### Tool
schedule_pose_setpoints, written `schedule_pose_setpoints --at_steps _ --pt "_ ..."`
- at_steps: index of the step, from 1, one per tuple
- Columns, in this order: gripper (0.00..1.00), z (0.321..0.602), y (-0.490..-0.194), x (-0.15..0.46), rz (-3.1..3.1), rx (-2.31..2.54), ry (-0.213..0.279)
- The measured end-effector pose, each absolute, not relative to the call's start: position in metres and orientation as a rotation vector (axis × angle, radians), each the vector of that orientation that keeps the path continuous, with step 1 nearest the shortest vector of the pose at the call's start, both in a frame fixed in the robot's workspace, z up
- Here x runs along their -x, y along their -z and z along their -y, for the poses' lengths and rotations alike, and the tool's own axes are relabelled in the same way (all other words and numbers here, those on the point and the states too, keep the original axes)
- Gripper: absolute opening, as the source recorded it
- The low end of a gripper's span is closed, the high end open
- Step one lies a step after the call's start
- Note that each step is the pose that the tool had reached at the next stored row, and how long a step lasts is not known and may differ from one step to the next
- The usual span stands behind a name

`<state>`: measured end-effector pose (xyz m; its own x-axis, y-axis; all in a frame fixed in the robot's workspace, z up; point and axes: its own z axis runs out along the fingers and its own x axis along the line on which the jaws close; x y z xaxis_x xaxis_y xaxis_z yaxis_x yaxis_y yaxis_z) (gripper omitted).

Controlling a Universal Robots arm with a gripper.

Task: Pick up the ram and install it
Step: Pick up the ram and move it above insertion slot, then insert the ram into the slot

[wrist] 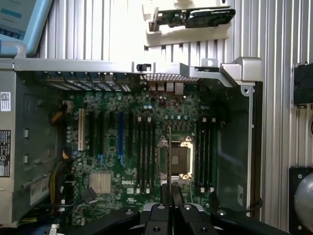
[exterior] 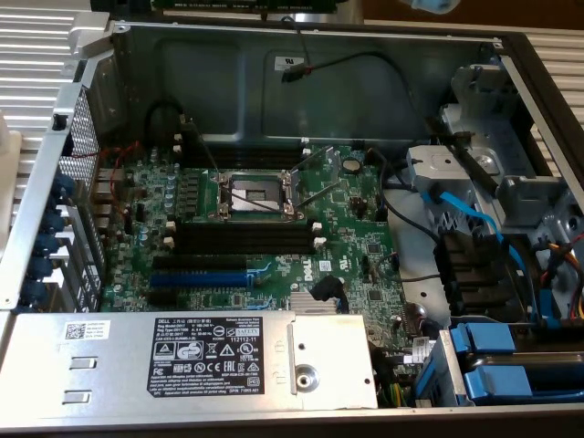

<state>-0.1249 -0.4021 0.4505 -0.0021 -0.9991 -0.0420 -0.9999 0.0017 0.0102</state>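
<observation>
Ram spot: the ram (wrist: 193,17) is held in the end effector, above the open computer case.
End effector: from my seat the end effector (wrist: 170,190) hangs above the open case with its fingers together, and I see the ram clamped between them.
Writing: I read DELL on the power supply label (exterior: 205,351) and again on the motherboard (exterior: 356,246); the smaller print I can't make out.
Slots: black memory slots (exterior: 246,233) with white clips flank the socket (exterior: 255,192) on two sides, and a blue slot (exterior: 219,271) lies near one pair.
In the way: a thin metal lever (exterior: 321,193) angles up off the socket. A black cable (exterior: 365,57) hangs on the far wall, and blue cables (exterior: 465,214) run at the exterior view's right.
</observation>
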Motion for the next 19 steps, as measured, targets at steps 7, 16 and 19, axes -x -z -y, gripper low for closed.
schedule_pose_setpoints --at_steps 7,16,19 --pt "0.12 0.4021 -0.4450 0.1250 -2.212 2.198 -0.057" --pt "0.12 0.4021 -0.4448 0.1250 -2.212 2.198 -0.057" --pt "0.12 0.4021 -0.4435 0.1251 -2.212 2.198 -0.057"
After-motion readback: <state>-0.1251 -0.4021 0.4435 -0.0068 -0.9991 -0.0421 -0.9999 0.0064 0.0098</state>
